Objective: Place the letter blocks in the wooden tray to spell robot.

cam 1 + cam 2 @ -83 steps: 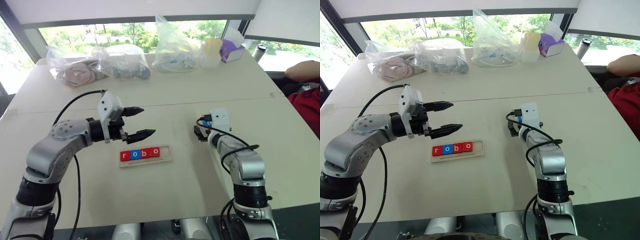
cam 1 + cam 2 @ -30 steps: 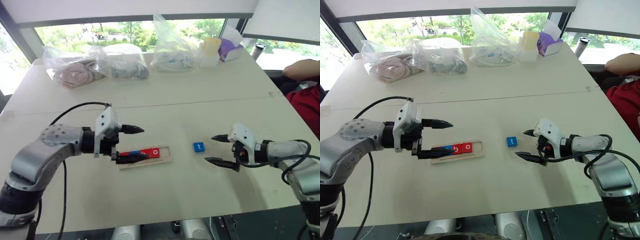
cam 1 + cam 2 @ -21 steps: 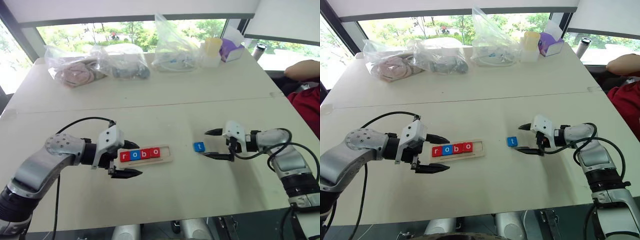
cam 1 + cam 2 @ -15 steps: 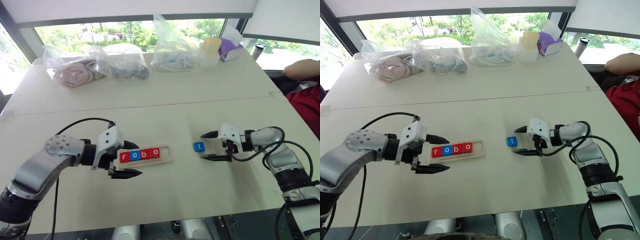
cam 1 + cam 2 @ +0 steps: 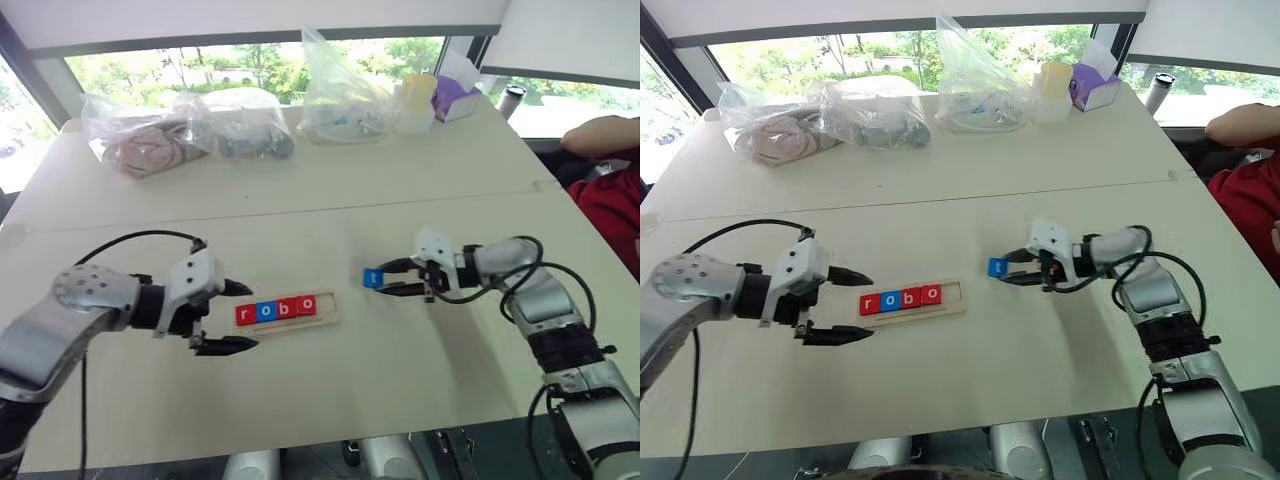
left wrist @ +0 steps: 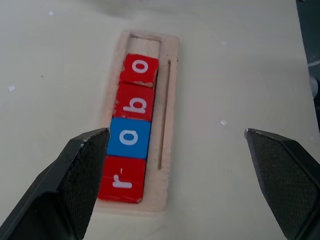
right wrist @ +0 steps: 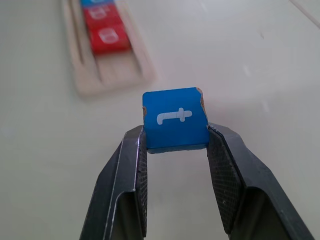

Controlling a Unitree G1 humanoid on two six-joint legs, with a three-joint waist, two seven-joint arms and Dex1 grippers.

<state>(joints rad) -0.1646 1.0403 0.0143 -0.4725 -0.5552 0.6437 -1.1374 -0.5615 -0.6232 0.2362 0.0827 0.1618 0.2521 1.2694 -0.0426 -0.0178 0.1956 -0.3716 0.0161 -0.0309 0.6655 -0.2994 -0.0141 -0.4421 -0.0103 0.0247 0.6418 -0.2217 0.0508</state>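
The wooden tray (image 5: 328,303) lies on the table in front of me. Four letter blocks sit in it from its left end: red r (image 6: 122,178), blue o (image 6: 130,138), red b (image 6: 134,104), red o (image 6: 139,70). The slot at the tray's right end is bare. My right gripper (image 7: 176,137) is shut on the blue t block (image 7: 175,120) and holds it above the table, a little right of the tray. My left gripper (image 5: 250,316) stands open, with one finger on either side of the tray's left end, touching nothing.
Several clear plastic bags (image 5: 340,95) line the table's far edge, with a yellow-lidded cup (image 5: 418,100) and a purple box (image 5: 455,95). A person's arm (image 5: 600,135) and red clothing show at the right edge.
My right gripper closed on the blue t block, lifted it and carried it left toward the tray. The left gripper drew back slightly to the left, still open.
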